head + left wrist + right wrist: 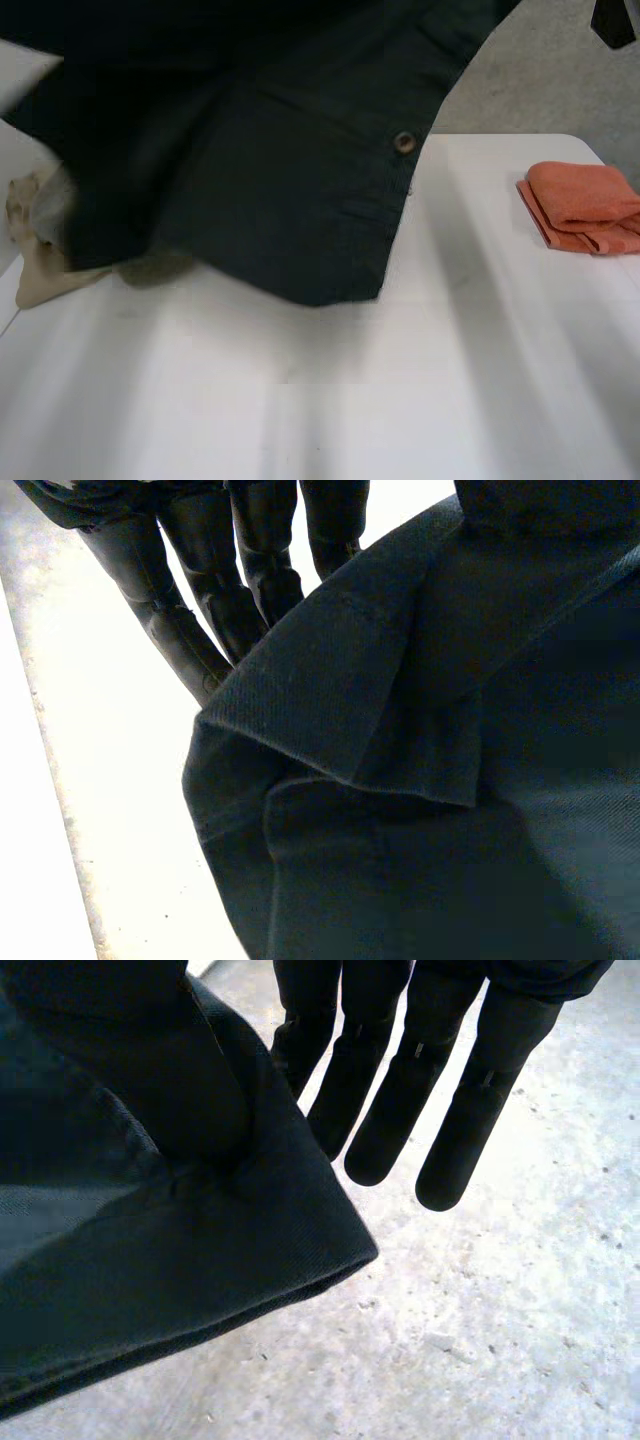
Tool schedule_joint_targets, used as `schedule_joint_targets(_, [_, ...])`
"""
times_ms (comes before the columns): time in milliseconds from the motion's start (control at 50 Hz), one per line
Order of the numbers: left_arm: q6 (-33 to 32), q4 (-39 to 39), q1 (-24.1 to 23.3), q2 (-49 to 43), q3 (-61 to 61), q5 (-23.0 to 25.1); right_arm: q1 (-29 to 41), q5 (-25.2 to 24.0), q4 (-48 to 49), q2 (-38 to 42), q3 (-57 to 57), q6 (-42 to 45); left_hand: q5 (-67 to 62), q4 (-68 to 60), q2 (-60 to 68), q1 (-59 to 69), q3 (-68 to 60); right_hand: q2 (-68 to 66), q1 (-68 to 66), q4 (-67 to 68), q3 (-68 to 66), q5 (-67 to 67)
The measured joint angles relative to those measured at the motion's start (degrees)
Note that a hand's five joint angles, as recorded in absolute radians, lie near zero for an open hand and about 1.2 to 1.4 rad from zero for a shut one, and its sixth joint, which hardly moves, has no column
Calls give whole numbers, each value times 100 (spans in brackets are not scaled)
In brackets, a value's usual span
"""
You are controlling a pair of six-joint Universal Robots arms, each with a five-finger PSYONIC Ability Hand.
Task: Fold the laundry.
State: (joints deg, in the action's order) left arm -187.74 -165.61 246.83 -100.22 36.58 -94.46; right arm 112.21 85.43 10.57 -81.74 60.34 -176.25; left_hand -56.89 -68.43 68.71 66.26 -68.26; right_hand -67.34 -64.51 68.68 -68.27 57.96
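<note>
A dark navy garment [280,170] with a brown button [404,142] hangs lifted above the white table [420,390], its lower hem well above the tabletop. In the left wrist view my left hand [195,590] has straight fingers lying along a folded hem of the garment [400,740], which is pinched at the thumb side. In the right wrist view my right hand [400,1090] holds a corner of the garment [200,1250]. Its thumb [150,1070] presses the cloth against the fingers, over grey floor.
A folded orange towel [585,208] lies at the table's right edge. A beige cloth [40,265] lies at the left edge, partly under the garment. Grey floor [540,70] lies beyond the table's far edge.
</note>
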Motion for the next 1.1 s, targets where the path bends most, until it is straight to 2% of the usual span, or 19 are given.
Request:
schedule_joint_targets(160, [-154, 475, 59, -1862, -1203, 4, 66, 224, -457, 1182, -701, -21, 0, -3, 4, 0, 0, 0, 0, 0, 0, 0])
schedule_joint_targets(320, [-276, 97, 101, -3131, -855, 322, 151, 300, -391, 2228, -451, 221, 0, -14, 4, 0, 0, 0, 0, 0, 0, 0])
schedule_joint_targets(460, [-408, -680, 13, -4081, -601, 590, 78, 496, 347, 3292, -394, 550, 0, -15, 4, 0, 0, 0, 0, 0, 0, 0])
schedule_joint_targets(580, [-817, -1423, -45, -4841, -1089, 449, 33, 774, 1605, 4227, -725, 975, 174, 206, -223, -150, 211, 115, 56, -173, 153, -61])
schedule_joint_targets(600, [-894, -1526, -38, -4961, -1234, 385, 26, 809, 1873, 4379, -801, 1050, 668, 772, -895, -749, 767, 793, 611, -776, 753, -649])
schedule_joint_targets(640, [-986, -1646, -27, -5114, -1450, 301, 21, 832, 2113, 4506, -870, 1112, 668, 772, -895, -749, 767, 1565, 1343, -1605, 1592, -1491])
schedule_joint_targets(660, [-1030, -1699, -22, -5192, -1579, 256, 18, 856, 2452, 4675, -968, 1188, 2635, 2789, -2915, -2916, 2735, 3074, 2834, -2941, 3037, -2889])
schedule_joint_targets(680, [-1067, -1744, -20, -5263, -1716, 216, 20, 865, 2690, 4788, -1040, 1233, 4324, 4493, -4585, -4733, 4398, 3995, 3745, -3935, 3925, -3954])
schedule_joint_targets(700, [-1100, -1774, -20, -5321, -1852, 177, 24, 868, 2904, 4886, -1111, 1266, 5008, 5224, -5258, -5362, 5183, 4950, 4695, -4884, 4912, -4887])
schedule_joint_targets(760, [-1133, -1796, -18, -5351, -2033, 114, 23, 852, 3164, 4991, -1208, 1285, 5412, 5691, -5666, -5547, 5617, 5538, 5168, -5605, 5597, -5514])
schedule_joint_targets(880, [-1136, -1725, 40, -4962, -1799, -143, -46, 765, 2865, 4702, -1100, 1151, 5412, 5706, -5704, -5547, 5642, 5554, 5168, -5670, 5643, -5514])
schedule_joint_targets(980, [-1158, -1513, 95, -4140, -827, -513, -147, 560, 1905, 4036, -672, 965, 5412, 5706, -5704, -5547, 5642, 5555, 5169, -5670, 5643, -5514])
schedule_joint_targets(1100, [-1258, -930, 42, -2722, 1008, -650, -261, -217, -204, 2894, 265, 980, 5412, 5706, -5704, -5547, 5642, 5555, 5168, -5670, 5643, -5514])
